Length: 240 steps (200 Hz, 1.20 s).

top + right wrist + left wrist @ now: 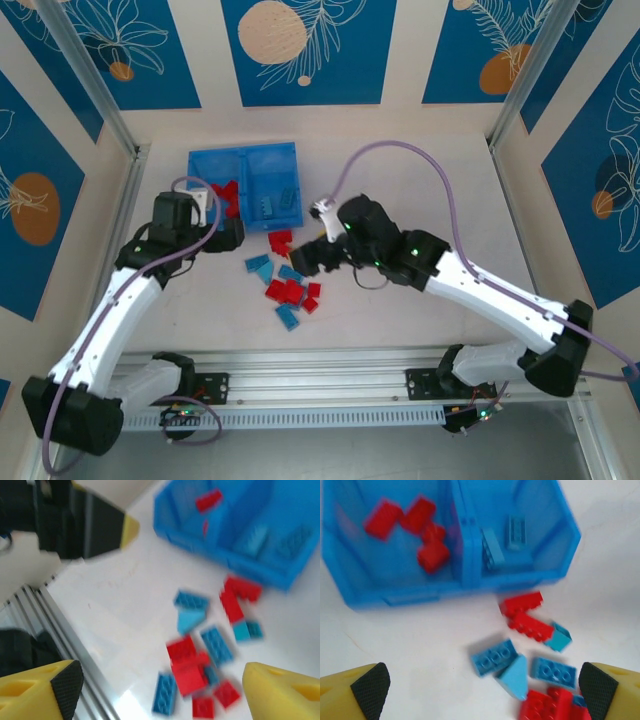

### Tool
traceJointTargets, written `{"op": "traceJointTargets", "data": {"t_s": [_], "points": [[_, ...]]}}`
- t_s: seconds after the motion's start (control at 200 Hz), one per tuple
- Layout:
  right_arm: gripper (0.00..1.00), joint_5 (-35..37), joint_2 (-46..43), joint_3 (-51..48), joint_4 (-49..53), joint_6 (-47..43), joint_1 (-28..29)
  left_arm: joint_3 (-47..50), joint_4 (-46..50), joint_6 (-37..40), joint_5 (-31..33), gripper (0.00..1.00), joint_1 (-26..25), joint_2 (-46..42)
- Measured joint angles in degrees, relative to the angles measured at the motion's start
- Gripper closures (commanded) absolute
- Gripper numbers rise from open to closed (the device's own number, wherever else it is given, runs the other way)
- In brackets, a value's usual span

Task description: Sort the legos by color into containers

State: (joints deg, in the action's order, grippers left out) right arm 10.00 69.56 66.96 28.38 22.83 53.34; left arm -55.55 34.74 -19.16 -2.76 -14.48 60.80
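Left wrist | left pincer [484, 692], right pincer [162, 687] stood wide, empty | we judged: do not straddle one red lego [521, 603] squarely, clear of other legos [495, 657].

Bright blue plastic tray [410, 599], two compartments, sits flat just ahead of the left end effector [482, 690]. A few red plastic bricks [427, 555] are in its left side and two blue bricks [516, 530] in the right. Loose red and teal bricks [530, 625] are scattered on the surface [420, 650] closer in, toward its right fingertip.
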Motion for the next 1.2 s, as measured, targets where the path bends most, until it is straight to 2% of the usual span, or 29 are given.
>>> {"op": "traceJointTargets", "data": {"t_s": [0.02,0.1,0.19,0.365,0.58,0.7,0.87,0.96,1.1,1.2], "points": [[0.00,-0.2,-1.2,-1.7,0.3,1.0,-0.4,0.4,0.2,-2.1,-0.7,0.04,-0.3,1.0],[0.00,-0.8,-5.3,-6.9,1.4,5.1,-1.4,2.5,0.5,-8.4,-1.7,0.06,-2.2,4.2],[0.00,-1.7,-8.7,-10.4,1.7,8.8,-2.3,4.6,0.7,-15.7,-0.6,0.07,-7.0,8.0],[0.00,-3.0,-8.8,-11.7,1.6,12.5,-3.4,5.4,-0.1,-28.1,2.2,0.06,-16.3,15.6],[0.01,-3.5,-7.2,-11.7,1.7,13.6,-3.5,5.4,-2.3,-39.0,6.3,0.02,-17.2,24.6],[0.00,-3.4,-7.2,-11.7,1.9,13.6,-3.5,3.7,-2.2,-42.0,9.3,0.01,-17.2,27.2],[0.00,-3.4,-8.0,-11.7,2.4,14.1,-3.7,1.0,-3.7,-42.9,9.5,0.04,-17.2,31.4],[0.01,-3.4,-8.3,-11.7,2.4,14.3,-3.8,0.5,-4.0,-43.3,9.5,0.10,-17.2,33.1],[0.00,-3.4,-8.3,-11.7,2.5,14.3,-3.9,0.4,-4.1,-43.3,9.5,0.26,-17.2,34.7],[0.00,-3.4,-8.3,-11.7,2.7,14.3,-3.9,0.3,-3.8,-43.3,10.0,0.35,-17.2,35.8]]}}
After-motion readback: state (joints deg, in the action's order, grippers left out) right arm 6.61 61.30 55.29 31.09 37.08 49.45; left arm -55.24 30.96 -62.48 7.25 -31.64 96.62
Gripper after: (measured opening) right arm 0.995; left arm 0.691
